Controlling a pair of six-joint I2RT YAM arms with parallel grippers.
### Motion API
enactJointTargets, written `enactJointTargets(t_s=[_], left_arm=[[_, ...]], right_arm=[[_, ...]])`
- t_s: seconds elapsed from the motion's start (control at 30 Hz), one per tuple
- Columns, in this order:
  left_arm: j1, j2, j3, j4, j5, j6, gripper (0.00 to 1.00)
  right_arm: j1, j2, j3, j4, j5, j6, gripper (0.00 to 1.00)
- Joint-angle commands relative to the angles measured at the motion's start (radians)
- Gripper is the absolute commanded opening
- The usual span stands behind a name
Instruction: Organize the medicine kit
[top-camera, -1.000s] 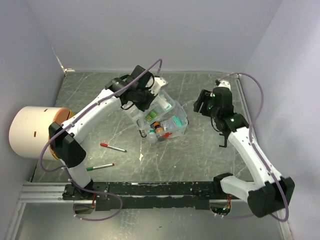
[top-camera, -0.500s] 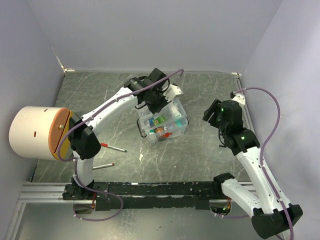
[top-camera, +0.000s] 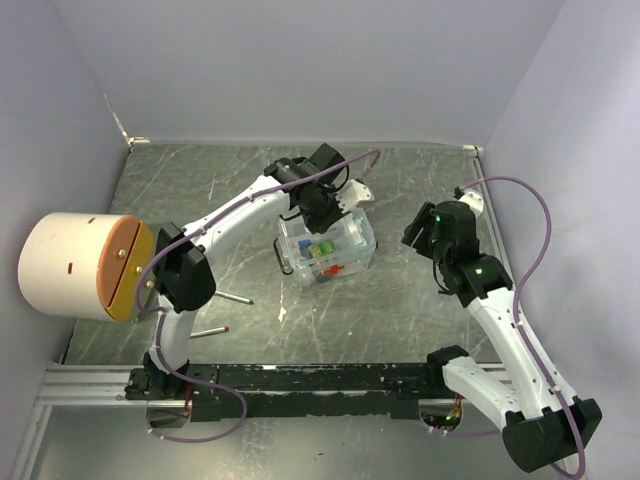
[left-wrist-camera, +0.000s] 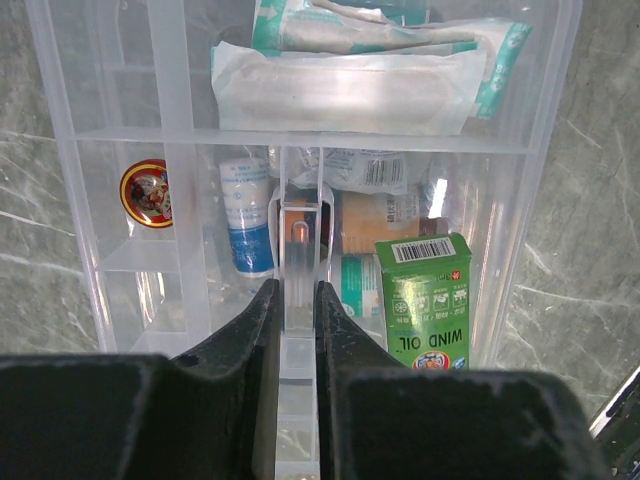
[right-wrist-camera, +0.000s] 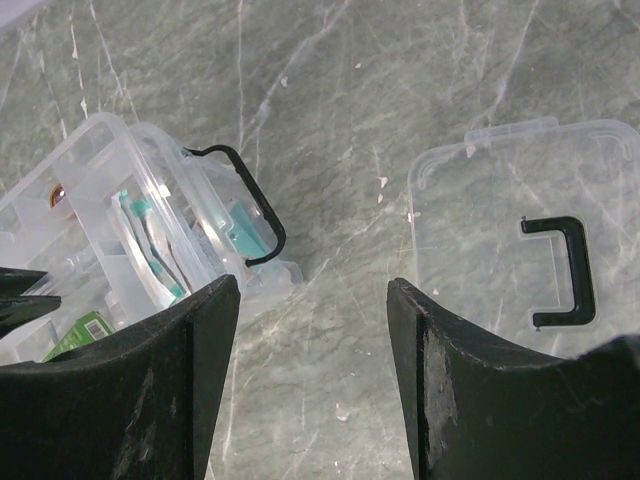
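Currently the left gripper (left-wrist-camera: 298, 292) is clamped on a clear tab (left-wrist-camera: 298, 235) that stands upright in the middle of the clear box (top-camera: 325, 247), its black fingers (left-wrist-camera: 250, 325) pressed flat against either face of the tab. Around that tab the box's compartments are filled: a green carton (left-wrist-camera: 430, 300) stands just beside it on one side, and a white tube (left-wrist-camera: 245, 230) just beside it on the other. A round tin (left-wrist-camera: 147, 192) lies farther out past the tube, near the box wall. A flat gauze packet (left-wrist-camera: 350, 90) lies in the long compartment beyond the cross divider. The right gripper (right-wrist-camera: 310, 370) hangs above the table (top-camera: 200, 190) with its fingers spread wide and nothing between them, off to one side of the box. In its wrist view the loose lid (right-wrist-camera: 500, 200) lies flat on the table near the box but apart from it. A black handle (right-wrist-camera: 250, 210) sits on the end of the box that faces the lid. On the opposite side of the box, well apart from it, one pen (top-camera: 240, 298) and another (top-camera: 207, 331) lie on the table. A white cylinder (top-camera: 65, 265) sits farther out.
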Motion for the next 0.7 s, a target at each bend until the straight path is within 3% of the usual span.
enactJointTargets(t_s=[0.0,0.67], left_arm=[[-0.009,0.023,0.053,0.006,0.034,0.026,0.19],[-0.009,0.044,-0.008,0.027,0.021,-0.068,0.2]], right_arm=[[-0.001,0.009,-0.009,0.015,-0.011,0.011,0.61],[-0.002,0.022,-0.045,0.041,-0.032,0.014,0.6]])
